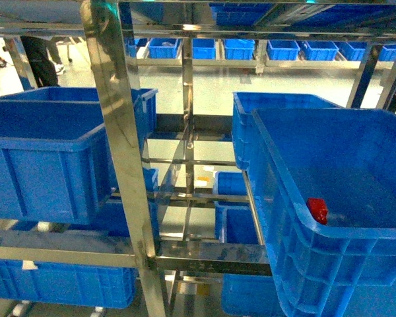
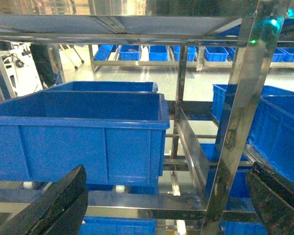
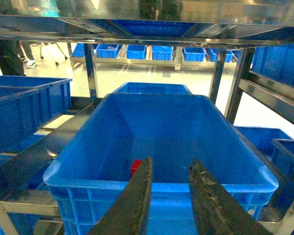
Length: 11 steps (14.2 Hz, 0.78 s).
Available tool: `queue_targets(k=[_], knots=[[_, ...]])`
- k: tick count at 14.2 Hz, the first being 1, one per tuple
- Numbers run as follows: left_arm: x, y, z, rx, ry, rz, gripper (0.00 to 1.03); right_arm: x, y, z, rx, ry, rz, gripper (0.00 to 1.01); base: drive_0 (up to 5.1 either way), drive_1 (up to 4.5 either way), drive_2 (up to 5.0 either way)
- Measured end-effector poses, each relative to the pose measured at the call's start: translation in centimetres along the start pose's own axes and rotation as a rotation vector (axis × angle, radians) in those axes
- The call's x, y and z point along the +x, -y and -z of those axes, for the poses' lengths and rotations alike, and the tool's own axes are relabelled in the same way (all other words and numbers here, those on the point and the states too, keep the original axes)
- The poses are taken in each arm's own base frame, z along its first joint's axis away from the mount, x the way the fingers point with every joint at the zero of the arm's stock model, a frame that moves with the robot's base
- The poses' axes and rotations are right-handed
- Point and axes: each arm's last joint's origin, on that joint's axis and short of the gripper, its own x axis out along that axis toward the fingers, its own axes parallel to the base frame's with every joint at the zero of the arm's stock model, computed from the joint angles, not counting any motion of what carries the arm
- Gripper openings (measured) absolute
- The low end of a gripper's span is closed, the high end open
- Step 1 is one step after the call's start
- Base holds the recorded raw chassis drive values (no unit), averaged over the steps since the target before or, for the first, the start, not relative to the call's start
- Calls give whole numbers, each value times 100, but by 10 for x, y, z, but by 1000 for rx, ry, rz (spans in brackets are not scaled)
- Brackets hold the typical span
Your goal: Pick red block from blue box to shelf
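My right gripper (image 3: 169,196) hangs in front of the near wall of a medium blue crate (image 3: 161,183) on the shelf (image 1: 119,145), jaws parted by a narrow gap and holding nothing. The red block (image 3: 135,166) lies on the crate floor just inside that wall, at about eleven o'clock from my fingertips, partly hidden behind the left finger (image 3: 132,205). In the head view it sits against the crate's near-left corner. The crate is ribbed and medium blue, so it may not be the tub the task names (none lighter shows). My left gripper (image 2: 161,205) waits spread wide and empty before another crate (image 2: 83,132), probably kept clear on purpose.
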Motion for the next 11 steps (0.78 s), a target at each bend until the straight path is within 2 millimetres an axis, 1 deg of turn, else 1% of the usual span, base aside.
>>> queue_targets(k=[1, 3, 6, 7, 8, 11], knots=[[0, 0, 0, 0, 0, 0, 98, 0, 0, 0, 0, 0, 0, 29, 0, 0, 0], [0, 0, 0, 0, 0, 0, 98, 0, 0, 0, 0, 0, 0, 57, 0, 0, 0], [0, 0, 0, 0, 0, 0, 98, 0, 0, 0, 0, 0, 0, 95, 0, 0, 0], [0, 0, 0, 0, 0, 0, 98, 0, 0, 0, 0, 0, 0, 99, 0, 0, 0], [0, 0, 0, 0, 0, 0, 98, 0, 0, 0, 0, 0, 0, 97, 0, 0, 0], [0, 0, 0, 0, 0, 0, 98, 0, 0, 0, 0, 0, 0, 98, 0, 0, 0]])
